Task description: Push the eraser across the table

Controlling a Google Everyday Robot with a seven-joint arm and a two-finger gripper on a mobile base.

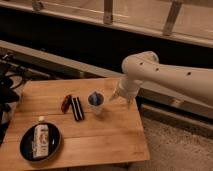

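One white arm is stretching in from the right, and its claw point(121, 96) is hanging over the far right part of the bench point(110, 137), just beside a small clear cup point(96, 102) with something blue in it. The claw is partly open; it is hanging well apart from the eraser. The eraser point(77, 108) is lying flat near the middle of the bench, left of the cup and not touching it, its long side running away from the camera. A red-and-dark object point(66, 103) is lying just beside the eraser on its left. A black plate point(25, 146) is sitting at the near left corner, carrying a pale bottle point(41, 140) lying on its side.
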